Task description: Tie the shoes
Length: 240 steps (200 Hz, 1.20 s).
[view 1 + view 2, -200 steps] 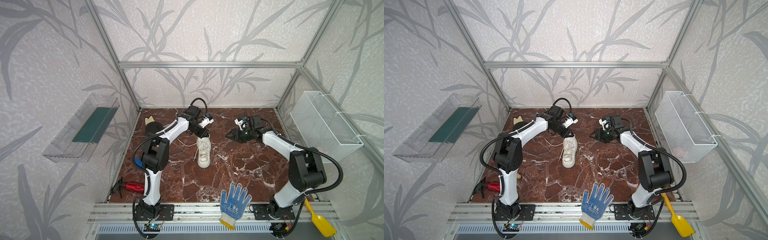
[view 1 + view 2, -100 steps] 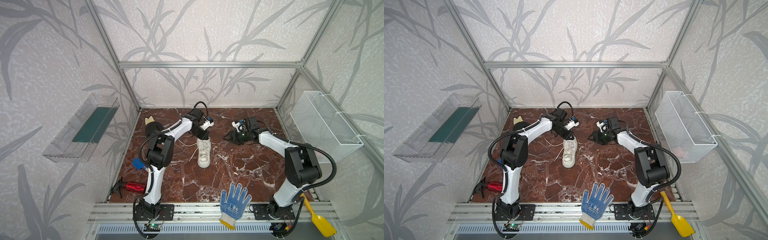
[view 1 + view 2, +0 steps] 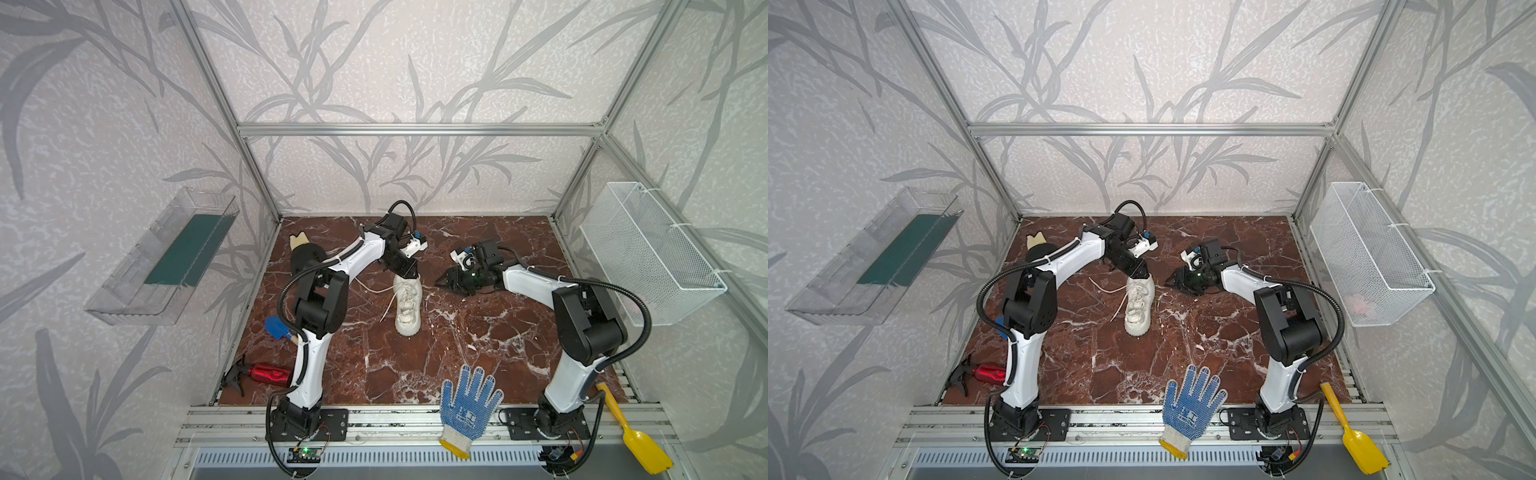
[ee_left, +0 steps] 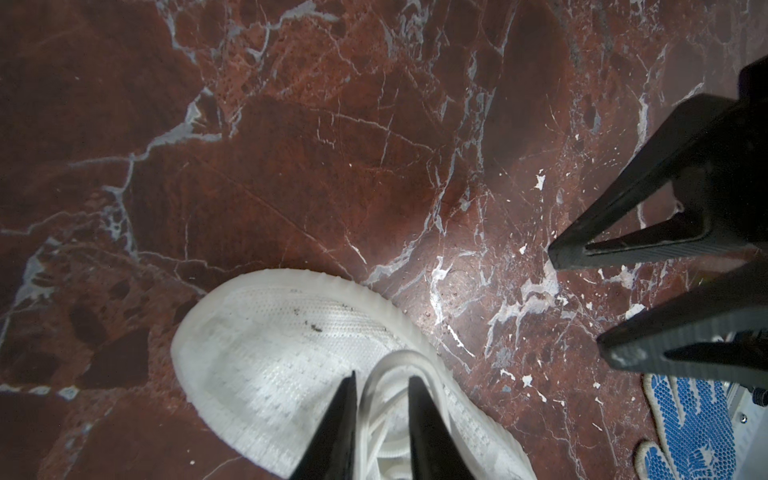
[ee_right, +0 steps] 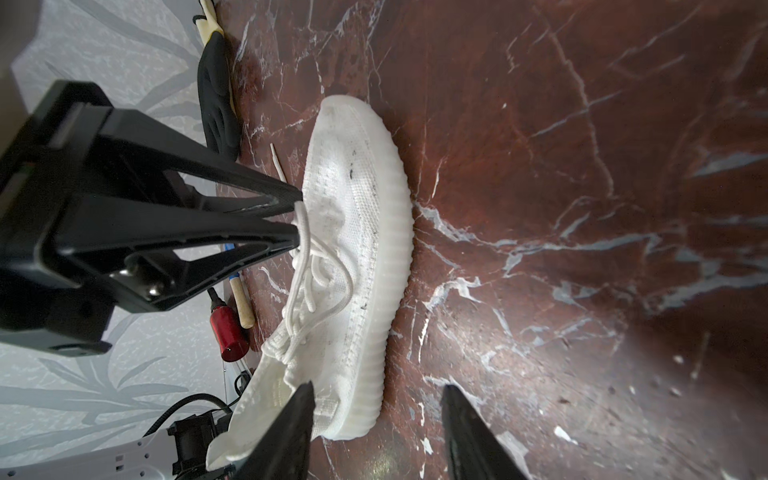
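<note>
- One sneaker (image 3: 409,309) – off-white knit upper, ribbed chunky sole, a few dark scuffs along the side. It stands on its sole at mid-table, toe toward the far edge.
- laces (image 5: 309,253): thin round white cord, loosely criss-crossed. Two loose ends trail off the left side onto the table (image 3: 457,332).
- left gripper (image 5: 299,216): black tapered fingers. The tips stand a narrow gap apart over the lacing, with a lace loop running across that gap. Pinched or only lying there, I cannot tell.
- right gripper (image 4: 575,299): fingers clearly spread with nothing between them, low and just right of the sneaker's far end.
- Table surface: glossy red-brown marble pattern with white veins.
- Hidden: in both top views the left gripper covers part of the sneaker's toe end.
- The left wrist view is blurred around its own fingertips (image 4: 347,399), and the sneaker is cut off at that view's edge.
- blue brush (image 3: 276,328): mostly behind the left arm, with only the head showing.
- knit glove (image 3: 469,401): white with blue dots, lying flat over the near edge.
- red bottle (image 3: 266,373): shiny, lying on its side at the near left.
</note>
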{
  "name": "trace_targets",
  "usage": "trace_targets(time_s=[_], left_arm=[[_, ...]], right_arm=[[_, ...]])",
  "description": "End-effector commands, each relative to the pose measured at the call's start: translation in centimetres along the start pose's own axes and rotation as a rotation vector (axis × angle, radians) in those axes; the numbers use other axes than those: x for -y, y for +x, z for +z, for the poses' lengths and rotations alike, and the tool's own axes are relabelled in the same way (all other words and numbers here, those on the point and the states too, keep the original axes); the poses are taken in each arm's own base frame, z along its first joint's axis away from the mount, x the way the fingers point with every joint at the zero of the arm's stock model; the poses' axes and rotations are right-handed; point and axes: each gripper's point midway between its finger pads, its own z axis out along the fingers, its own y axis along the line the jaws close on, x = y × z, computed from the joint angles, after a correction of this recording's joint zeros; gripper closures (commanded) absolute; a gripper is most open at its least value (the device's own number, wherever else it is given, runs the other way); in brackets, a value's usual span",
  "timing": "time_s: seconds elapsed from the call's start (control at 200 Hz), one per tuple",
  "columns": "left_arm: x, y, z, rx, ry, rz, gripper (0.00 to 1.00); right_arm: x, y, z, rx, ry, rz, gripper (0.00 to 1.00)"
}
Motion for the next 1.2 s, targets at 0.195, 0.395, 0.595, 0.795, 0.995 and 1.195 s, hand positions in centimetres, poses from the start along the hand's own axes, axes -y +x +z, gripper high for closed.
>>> trace_targets(time_s=[0.195, 0.395, 0.595, 0.795, 0.995, 1.195], left_arm=[[0.5, -0.2, -1.2, -0.001, 0.001, 0.009, 0.69], [0.5, -1.0, -2.4, 0.039, 0.001, 0.036, 0.61], [0.5, -1.4, -3.6, 0.07, 0.011, 0.074, 0.54], [0.0, -1.6, -5.1, 0.113, 0.003, 0.108, 0.53], [-1.2, 0.2, -6.3, 0.077, -0.038, 0.208, 0.57], [-2.5, 3.3, -6.5, 0.041, -0.023, 0.305, 0.57]], right_arm=[[-1.7, -1.2, 1.5, 0.01, -0.063, -0.015, 0.5], [-1.8, -1.1, 1.3, 0.01, -0.063, -0.014, 0.5], [-1.5, -0.6, 1.1, 0.008, -0.056, -0.008, 0.5], [-1.5, -0.3, 0.9, 0.002, -0.05, -0.011, 0.5], [-1.5, -0.1, 0.6, -0.002, -0.043, -0.015, 0.5], [-1.4, 0.3, 0.4, -0.009, -0.028, -0.023, 0.51]])
